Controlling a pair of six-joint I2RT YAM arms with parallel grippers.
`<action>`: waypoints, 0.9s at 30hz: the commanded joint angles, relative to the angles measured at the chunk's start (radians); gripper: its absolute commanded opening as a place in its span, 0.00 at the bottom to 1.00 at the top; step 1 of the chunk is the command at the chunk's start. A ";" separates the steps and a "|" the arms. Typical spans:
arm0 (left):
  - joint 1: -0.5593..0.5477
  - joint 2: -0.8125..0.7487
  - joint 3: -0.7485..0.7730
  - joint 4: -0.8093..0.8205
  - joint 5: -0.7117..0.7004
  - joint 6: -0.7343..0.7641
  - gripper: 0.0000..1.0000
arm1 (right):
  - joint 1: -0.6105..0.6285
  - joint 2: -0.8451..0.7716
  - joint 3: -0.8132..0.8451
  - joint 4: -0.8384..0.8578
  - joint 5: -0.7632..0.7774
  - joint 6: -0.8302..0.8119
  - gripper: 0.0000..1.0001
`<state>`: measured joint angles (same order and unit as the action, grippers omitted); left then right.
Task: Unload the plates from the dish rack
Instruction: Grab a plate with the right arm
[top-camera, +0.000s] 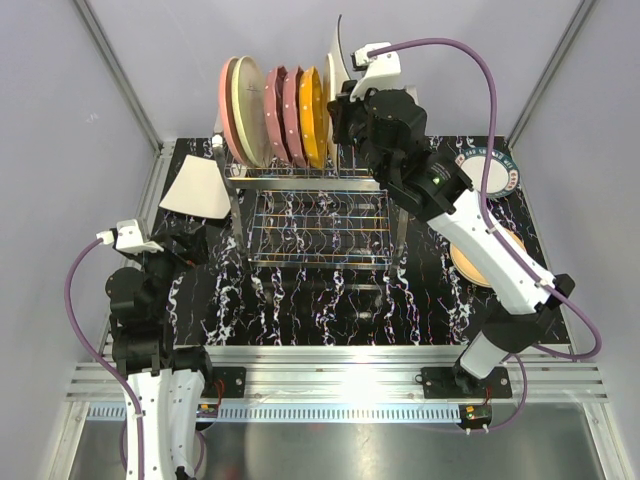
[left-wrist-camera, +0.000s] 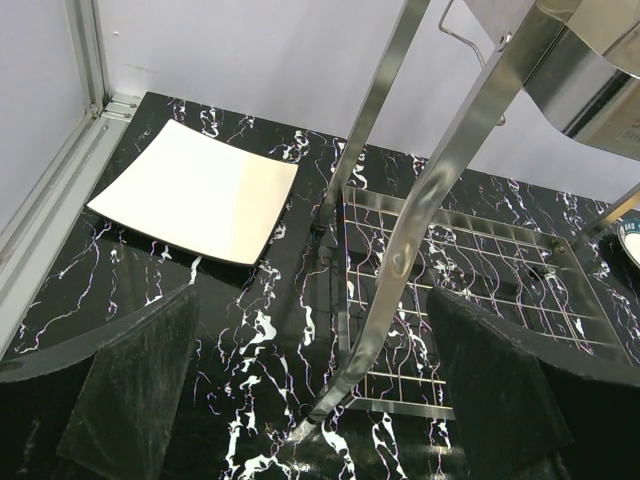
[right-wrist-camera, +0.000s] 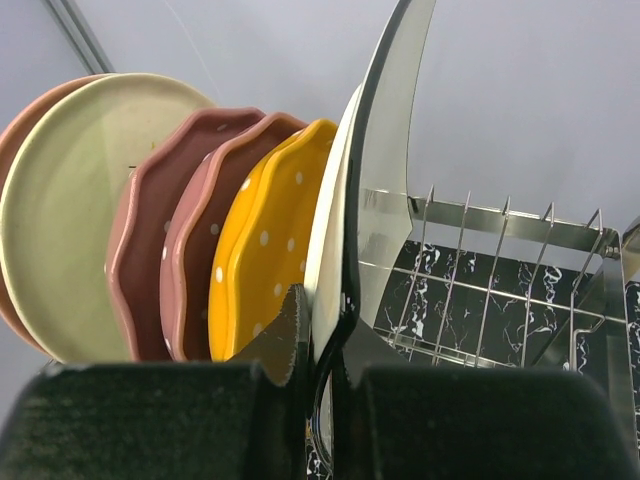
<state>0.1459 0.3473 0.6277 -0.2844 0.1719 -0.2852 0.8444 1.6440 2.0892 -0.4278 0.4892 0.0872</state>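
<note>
Right wrist: right gripper (right-wrist-camera: 320, 332) jaws clamp the end white plate (right-wrist-camera: 390, 150) in the dish rack (right-wrist-camera: 480, 215); left gripper (left-wrist-camera: 312, 310) jaws apart. Next should come a straight lift.

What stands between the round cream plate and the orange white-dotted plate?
A pink scalloped plate and a second pink white-dotted scalloped plate, both upright; plainest in the right wrist view.

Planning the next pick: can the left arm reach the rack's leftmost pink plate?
Probably yes: the left gripper is open and empty, the pink plate stands outermost, and the right gripper is at the far end.
</note>
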 joint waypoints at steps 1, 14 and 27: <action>0.001 -0.013 -0.002 0.033 0.000 0.012 0.99 | -0.001 -0.013 0.094 0.083 -0.058 -0.067 0.00; 0.001 -0.014 -0.013 0.056 0.057 0.020 0.99 | -0.001 0.072 0.417 0.073 -0.136 -0.122 0.00; 0.001 -0.010 -0.017 0.071 0.100 0.024 0.99 | -0.002 0.119 0.535 0.087 -0.139 -0.162 0.00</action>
<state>0.1459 0.3397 0.6106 -0.2687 0.2317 -0.2764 0.8433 1.8008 2.5324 -0.5957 0.4053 -0.0341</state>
